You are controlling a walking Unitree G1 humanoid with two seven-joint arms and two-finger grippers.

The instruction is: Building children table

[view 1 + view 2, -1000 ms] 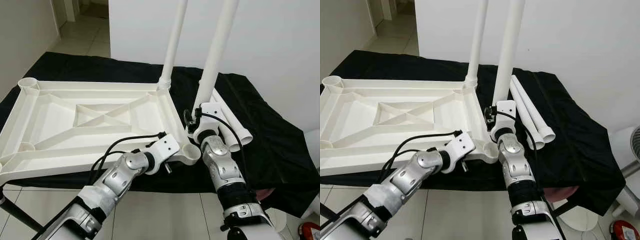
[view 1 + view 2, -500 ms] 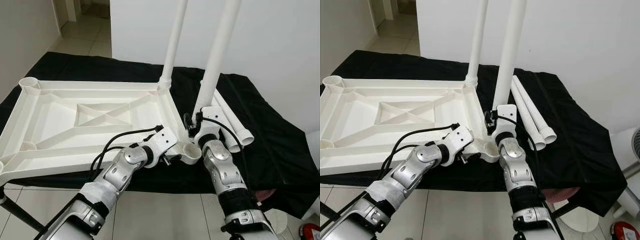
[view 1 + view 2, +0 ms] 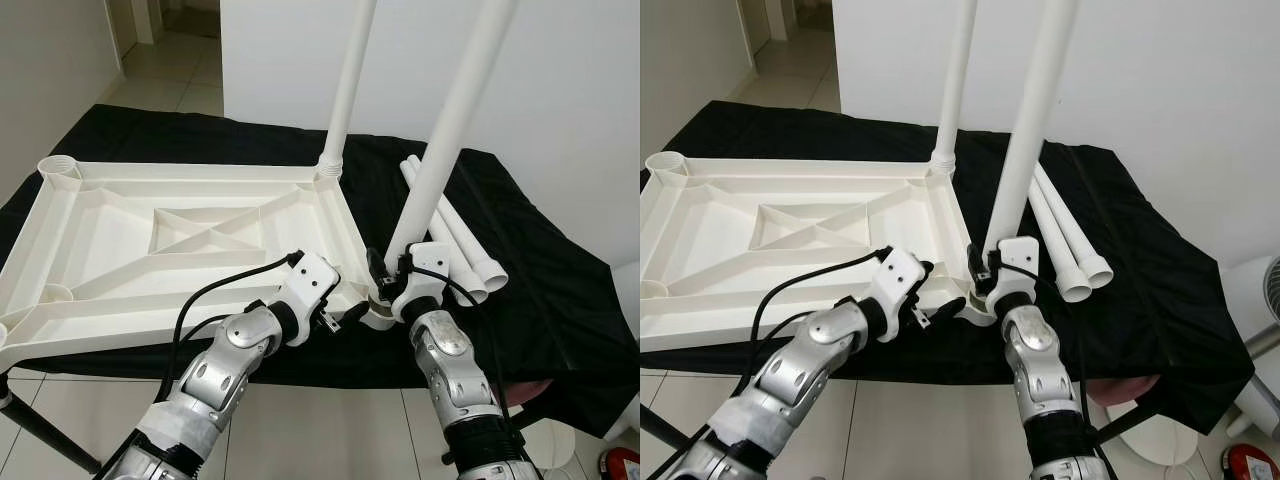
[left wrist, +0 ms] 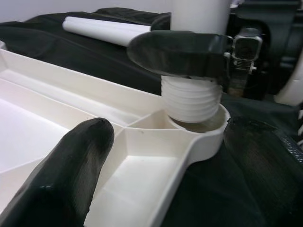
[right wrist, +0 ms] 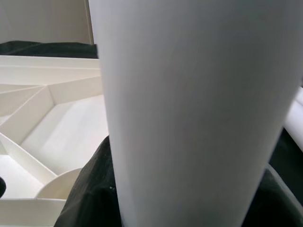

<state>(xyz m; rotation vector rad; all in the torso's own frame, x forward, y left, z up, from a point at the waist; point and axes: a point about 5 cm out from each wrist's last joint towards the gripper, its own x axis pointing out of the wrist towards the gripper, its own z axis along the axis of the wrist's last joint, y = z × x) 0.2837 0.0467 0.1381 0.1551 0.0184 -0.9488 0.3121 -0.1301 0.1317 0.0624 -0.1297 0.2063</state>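
The white table top (image 3: 180, 172) lies upside down on the black-clothed table. One white leg (image 3: 345, 90) stands screwed into its far right corner. My right gripper (image 3: 388, 272) is shut on a second leg (image 3: 450, 120), which leans to the right. That leg's threaded end (image 4: 191, 97) sits at the mouth of the near right corner socket (image 4: 208, 137). My left gripper (image 3: 345, 305) is open just beside that socket. One of its fingers (image 4: 61, 175) is over the table top and the other is over the cloth. The held leg (image 5: 189, 109) looms close in the right wrist view.
Two spare white legs (image 3: 455, 235) lie side by side on the black cloth (image 3: 560, 300), right of the table top. A white wall rises behind the table. The cloth's near edge drops to a tiled floor (image 3: 320, 430). A fan (image 3: 1270, 290) stands at the far right.
My right gripper has brought the leg nearer and down, from beside the table top to the near right socket, and it now leans more. My left gripper has risen a little beside that socket.
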